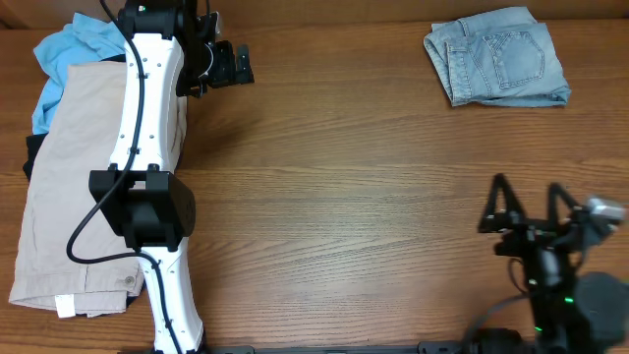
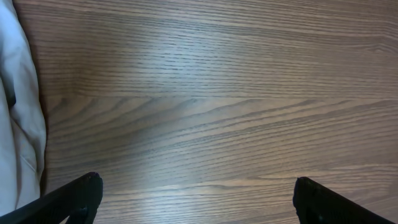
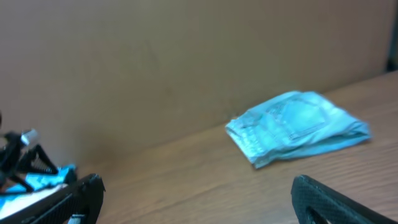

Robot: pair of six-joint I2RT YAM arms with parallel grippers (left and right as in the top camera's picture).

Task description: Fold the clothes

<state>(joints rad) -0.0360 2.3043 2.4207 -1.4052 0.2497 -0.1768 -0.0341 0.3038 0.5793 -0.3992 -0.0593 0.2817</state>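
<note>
The light-wash denim shorts (image 1: 499, 57) lie folded at the table's far right, a back pocket facing up; they also show in the right wrist view (image 3: 297, 127). Beige shorts (image 1: 74, 187) lie spread at the left, over a sky-blue top (image 1: 74, 44) and a black garment (image 1: 32, 155). My left gripper (image 1: 234, 65) is open and empty over bare wood, just right of the beige shorts (image 2: 15, 118). My right gripper (image 1: 528, 205) is open and empty near the front right, well short of the denim shorts.
The wooden table (image 1: 334, 167) stretches between the two piles. A brown wall (image 3: 155, 62) stands behind the table's far edge. The left arm's white links (image 1: 147, 128) lie over the beige shorts.
</note>
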